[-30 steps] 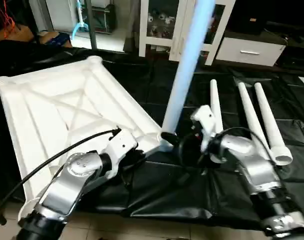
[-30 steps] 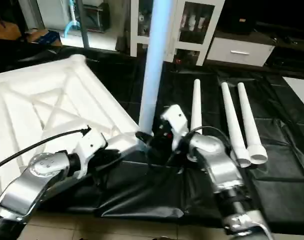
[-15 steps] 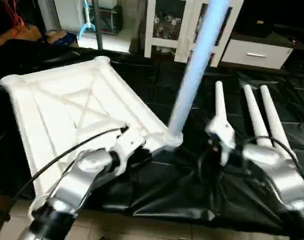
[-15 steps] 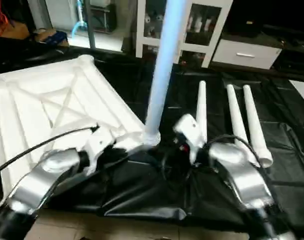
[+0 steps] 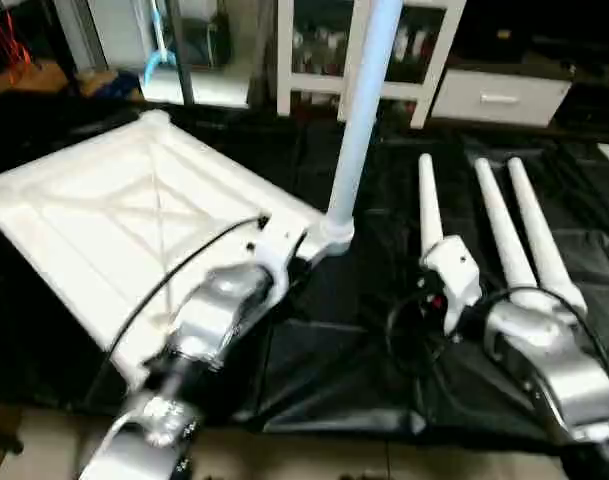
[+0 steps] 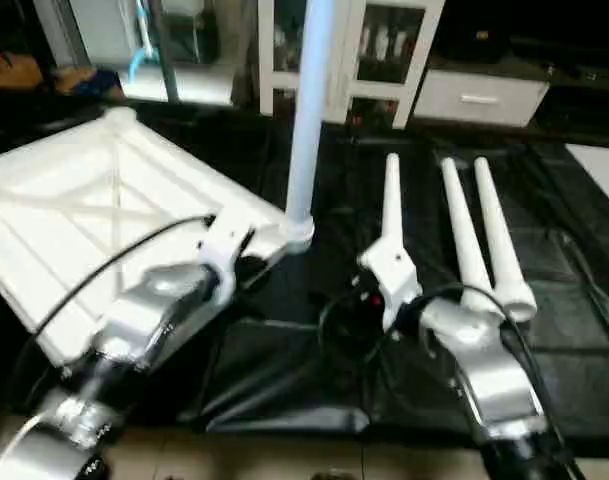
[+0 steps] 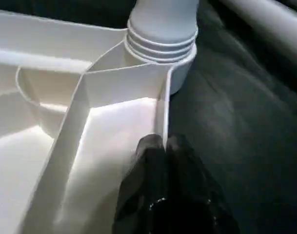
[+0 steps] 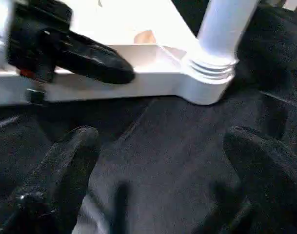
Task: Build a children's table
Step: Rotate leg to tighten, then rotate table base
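The white table top (image 5: 134, 215) lies upside down on the black cloth, its X ribs facing up. One white leg (image 5: 356, 120) stands upright in the near right corner socket (image 5: 331, 238). My left gripper (image 7: 162, 144) is shut on the top's thin rim wall, just short of that socket. My right gripper (image 8: 163, 134) is open wide and empty over the cloth, a short way back from the socket. Three loose legs (image 5: 499, 220) lie side by side on the cloth to the right.
A black cloth (image 5: 354, 370) covers the work table under everything, wrinkled near my arms. A white glass-door cabinet (image 5: 309, 50) and a white drawer unit (image 5: 499, 100) stand at the back. A black cable (image 5: 174, 290) runs along my left forearm.
My right gripper has come away from the foot of the upright leg, drawing back with its fingers spread. The leg stays standing in the socket. My left gripper stays on the rim. The camera has shifted.
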